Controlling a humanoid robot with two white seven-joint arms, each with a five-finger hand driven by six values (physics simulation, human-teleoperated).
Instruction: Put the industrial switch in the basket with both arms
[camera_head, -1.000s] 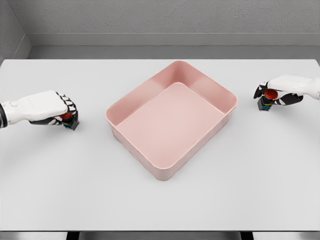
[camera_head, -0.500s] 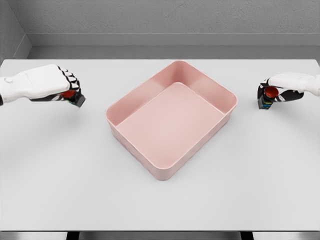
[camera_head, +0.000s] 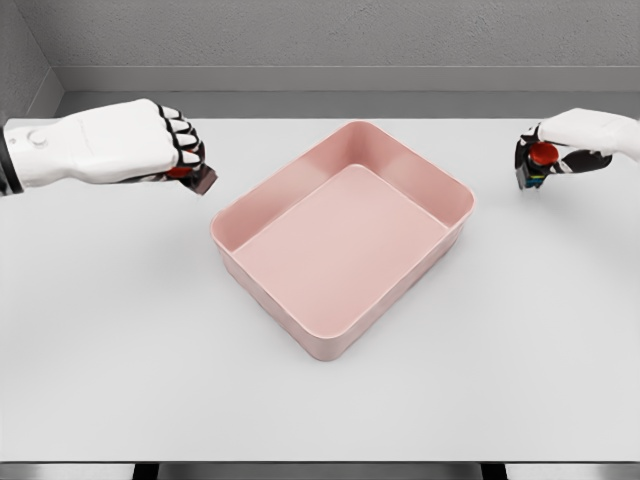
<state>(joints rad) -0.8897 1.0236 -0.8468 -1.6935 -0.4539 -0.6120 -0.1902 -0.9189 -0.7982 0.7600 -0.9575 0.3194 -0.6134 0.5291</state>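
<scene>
While right hand (camera_head: 560, 150) grips upright switch (camera_head: 532, 166) | cap (red) seemingly faces camera.

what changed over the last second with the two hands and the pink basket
The left hand lifted its small black switch with a red button off the white table and carried it toward the pink rectangular plastic basket. The right hand raised the second switch only slightly. Both grips held; the basket stayed put and empty.
</scene>
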